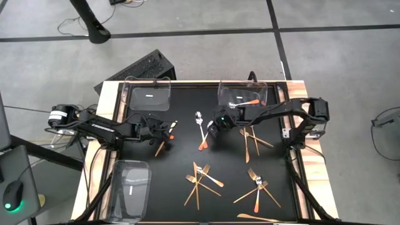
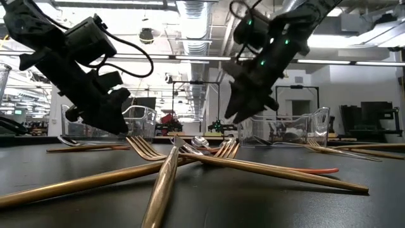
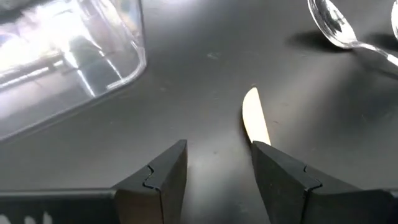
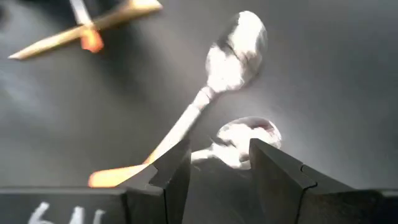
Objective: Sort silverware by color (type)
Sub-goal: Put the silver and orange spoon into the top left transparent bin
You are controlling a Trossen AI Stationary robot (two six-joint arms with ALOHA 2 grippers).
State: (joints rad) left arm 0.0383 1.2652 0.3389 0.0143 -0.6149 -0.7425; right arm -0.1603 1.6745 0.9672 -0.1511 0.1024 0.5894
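Two spoons (image 4: pixel 233 53) are lying crossed on the surface just ahead of the right gripper (image 4: pixel 219 165), jaws open and empty, lining up a pick; left gripper (image 3: pixel 219 168), also open-jawed, has a gold knife (image 3: pixel 255 115) under its right finger, needing descent.

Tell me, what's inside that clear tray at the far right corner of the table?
In the high view, the clear tray holds at least one spoon with an orange-red handle. The right arm crosses its near edge, so anything lying under it there cannot be seen.
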